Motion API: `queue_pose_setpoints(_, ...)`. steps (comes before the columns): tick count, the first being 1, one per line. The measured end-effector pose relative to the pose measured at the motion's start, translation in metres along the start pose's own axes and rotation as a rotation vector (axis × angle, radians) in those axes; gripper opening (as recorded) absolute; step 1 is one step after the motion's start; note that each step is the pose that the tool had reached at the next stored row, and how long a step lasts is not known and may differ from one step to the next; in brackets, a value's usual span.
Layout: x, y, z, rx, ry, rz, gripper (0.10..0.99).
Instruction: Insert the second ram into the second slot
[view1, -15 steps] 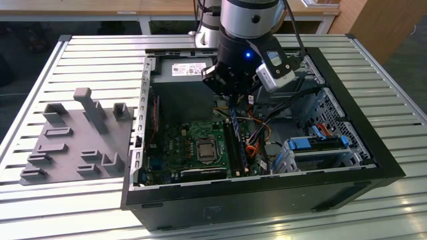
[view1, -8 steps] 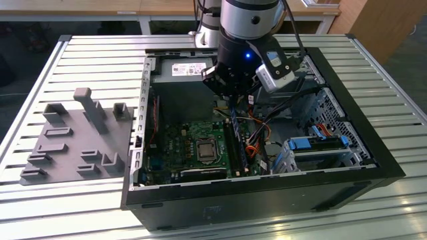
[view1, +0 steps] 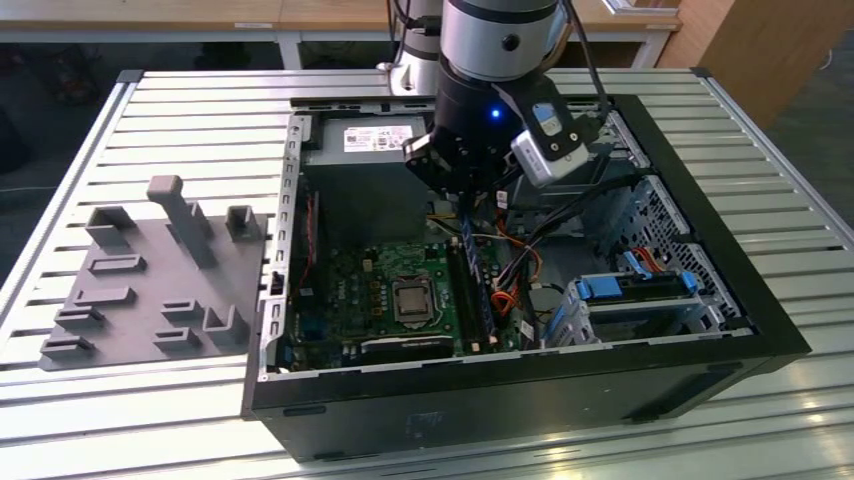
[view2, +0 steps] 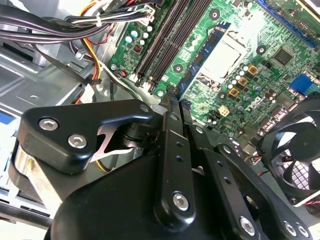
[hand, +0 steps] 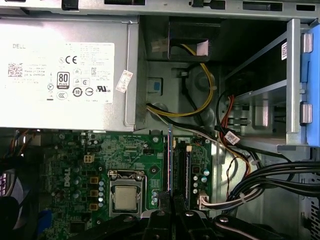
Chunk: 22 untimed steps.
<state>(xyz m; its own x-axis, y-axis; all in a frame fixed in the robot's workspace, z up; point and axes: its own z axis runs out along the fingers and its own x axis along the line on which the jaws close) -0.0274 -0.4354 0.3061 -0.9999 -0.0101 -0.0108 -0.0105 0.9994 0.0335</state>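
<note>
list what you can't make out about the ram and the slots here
- Load in the hand: its own black body blocks it in the second wrist view.
- Thin blue ram stick: edge-on in the first wrist view, so seating is unclear.
- Ram slots: one end behind the hand in the first wrist view; partly behind the arm in the exterior view.

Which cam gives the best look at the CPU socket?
The first wrist view: the CPU socket faces the camera squarely, with its frame visible all round. The second wrist view shows it clearly too, but skewed. In the exterior view it appears small on the motherboard.
</note>
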Motion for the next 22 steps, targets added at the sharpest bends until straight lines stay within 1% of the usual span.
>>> queue_pose_setpoints(22, 0.0001, -0.0002, 0.0066, 0.000, 0.0000, 0.000, 0.137)
